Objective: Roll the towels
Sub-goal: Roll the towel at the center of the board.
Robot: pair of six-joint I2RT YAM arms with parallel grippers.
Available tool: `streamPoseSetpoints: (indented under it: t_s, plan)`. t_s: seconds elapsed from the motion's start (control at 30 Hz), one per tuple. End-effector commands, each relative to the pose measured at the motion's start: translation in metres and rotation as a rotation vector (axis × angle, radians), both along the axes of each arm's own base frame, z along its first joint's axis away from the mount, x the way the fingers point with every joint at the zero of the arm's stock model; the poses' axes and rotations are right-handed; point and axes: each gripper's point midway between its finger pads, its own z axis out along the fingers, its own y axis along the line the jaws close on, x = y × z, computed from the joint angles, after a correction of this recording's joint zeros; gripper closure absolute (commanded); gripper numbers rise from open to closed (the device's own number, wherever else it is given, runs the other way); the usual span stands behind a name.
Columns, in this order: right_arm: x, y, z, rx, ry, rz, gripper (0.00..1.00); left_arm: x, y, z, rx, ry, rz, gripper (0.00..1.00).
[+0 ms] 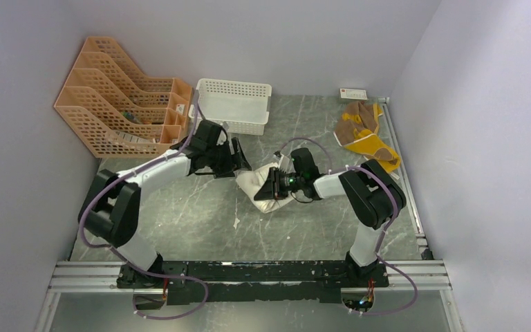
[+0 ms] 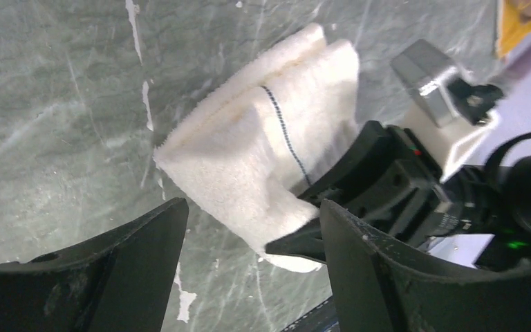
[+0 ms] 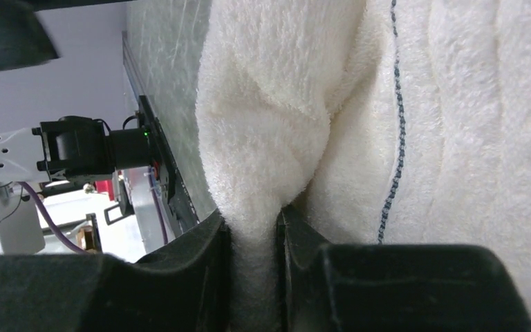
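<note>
the cream towel [image 1: 256, 183] lies near the middle of the bench [image 1: 200, 221], between the two arms and well apart from the brown towel [image 1: 363, 135], which sits crumpled at the far right corner and is touched by neither arm.

the right pincer [image 3: 252, 228] is almost fully closed, with only a raised ridge of cream pile squeezed between its fingers. that thin pinch looks meant to hold one folded edge so the cloth can be turned over itself rather than dragged flat.

the left pincer [image 2: 249, 211] is spread wide and holds nothing. it hangs just beside the opposite end of the same towel, probably waiting to steady or take over the bundle.

the cream towel is a loose folded bundle, not yet a tight roll. in the top view its long axis runs slantwise, from the far-left end by the left pincer to the near-right end under the right one. a dark stitched line [image 2: 287, 135] crosses the cloth, seemingly along the long axis rather than across it.

the white basket [image 1: 235, 104] stands at the back, apart from both towels.
</note>
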Motion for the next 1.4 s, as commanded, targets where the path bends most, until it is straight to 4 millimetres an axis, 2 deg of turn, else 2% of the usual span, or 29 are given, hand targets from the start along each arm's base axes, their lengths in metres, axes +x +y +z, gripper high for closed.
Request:
streamPoseSetpoints:
  t_s: [0.0, 0.13, 0.27, 0.43, 0.7, 0.77, 0.87, 0.93, 1.0, 1.1, 1.17, 1.23, 1.37]
  plan:
    - [-0.004, 0.002, 0.008, 0.049, 0.008, 0.008, 0.78, -0.017, 0.001, -0.007, -0.047, 0.062, 0.056, 0.19]
    - [-0.005, 0.002, 0.009, 0.065, 0.013, 0.004, 0.78, -0.039, -0.009, -0.03, -0.074, 0.132, 0.042, 0.2]
    - [-0.005, 0.002, 0.01, 0.065, 0.009, 0.004, 0.78, -0.047, -0.017, -0.04, -0.067, 0.164, 0.04, 0.2]
    - [-0.005, 0.002, 0.01, 0.063, 0.007, 0.003, 0.78, -0.042, -0.023, -0.048, -0.076, 0.172, 0.073, 0.2]
    - [-0.006, 0.001, 0.01, 0.062, 0.008, 0.01, 0.78, -0.037, -0.037, -0.058, -0.187, 0.189, 0.123, 0.21]
    - [-0.007, 0.001, 0.009, 0.062, 0.013, 0.015, 0.77, -0.035, -0.039, -0.063, -0.179, 0.193, 0.123, 0.23]
    - [-0.006, -0.001, 0.006, 0.031, -0.002, 0.019, 0.74, -0.033, -0.038, -0.07, -0.151, 0.19, 0.128, 0.31]
    - [0.001, -0.006, 0.003, -0.04, -0.041, 0.01, 0.66, -0.031, -0.035, -0.073, -0.124, 0.186, 0.135, 0.37]
    - [0.013, -0.017, -0.002, -0.172, -0.111, -0.009, 0.53, -0.03, -0.03, -0.076, -0.093, 0.179, 0.143, 0.45]
    - [0.029, -0.034, -0.003, -0.454, -0.281, -0.009, 0.35, -0.029, -0.024, -0.077, -0.048, 0.163, 0.145, 0.55]
    - [0.032, -0.05, -0.003, -0.657, -0.373, -0.003, 0.27, -0.027, -0.021, -0.076, -0.024, 0.151, 0.147, 0.58]
    - [0.039, -0.06, 0.004, -0.782, -0.465, -0.007, 0.26, -0.026, -0.018, -0.076, -0.003, 0.143, 0.148, 0.59]
    - [0.04, -0.068, 0.025, -0.865, -0.612, -0.017, 0.25, -0.024, -0.016, -0.075, 0.023, 0.139, 0.132, 0.59]
